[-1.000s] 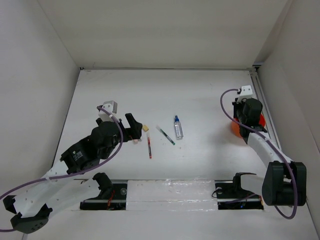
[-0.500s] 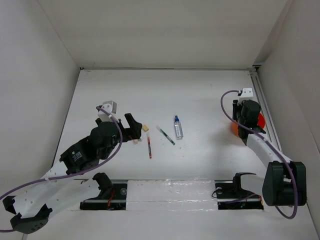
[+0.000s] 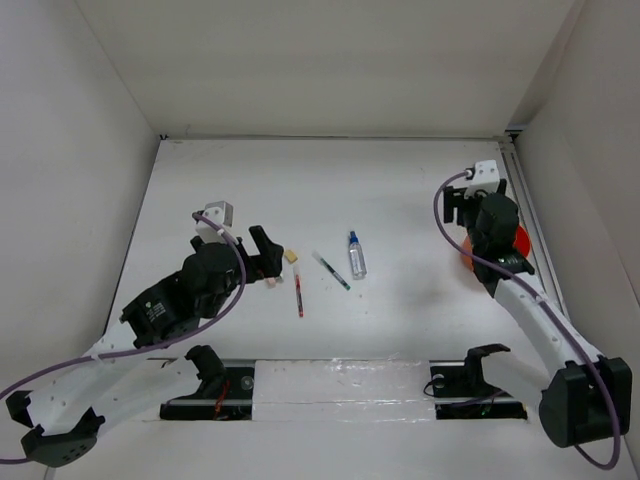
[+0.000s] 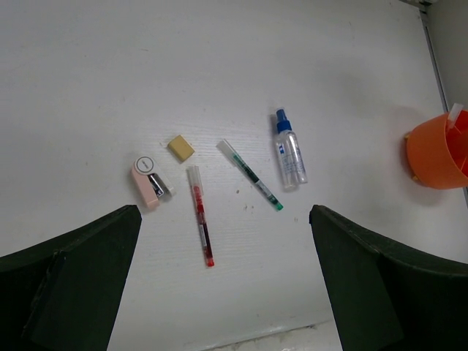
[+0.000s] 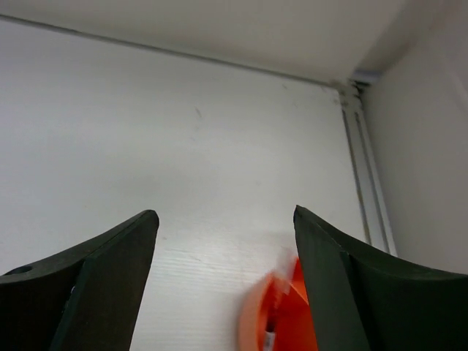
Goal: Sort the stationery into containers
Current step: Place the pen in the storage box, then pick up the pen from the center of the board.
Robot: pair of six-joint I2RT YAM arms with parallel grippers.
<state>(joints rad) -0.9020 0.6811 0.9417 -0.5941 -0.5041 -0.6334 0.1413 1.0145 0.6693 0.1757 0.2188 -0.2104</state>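
The stationery lies mid-table: a red pen (image 4: 200, 225), a green pen (image 4: 253, 176), a clear blue-capped bottle (image 4: 290, 151), a tan eraser (image 4: 180, 147) and a pink-white piece (image 4: 150, 181). My left gripper (image 4: 223, 216) hovers open above them, near the red pen (image 3: 298, 292) and beside the eraser (image 3: 291, 256). The orange cup (image 4: 436, 152) stands at the right with a pale item sticking out of it. My right gripper (image 5: 223, 216) is open just above and behind the cup (image 5: 281, 314), nothing between its fingers. From above, the right arm covers most of the cup (image 3: 518, 243).
A metal rail (image 5: 363, 183) runs along the right wall close to the cup. White walls enclose the table on three sides. A taped strip (image 3: 340, 378) crosses the near edge between the arm bases.
My right gripper went from shut to open and rose and moved back from the orange cup. The left arm and the items on the table stayed put.
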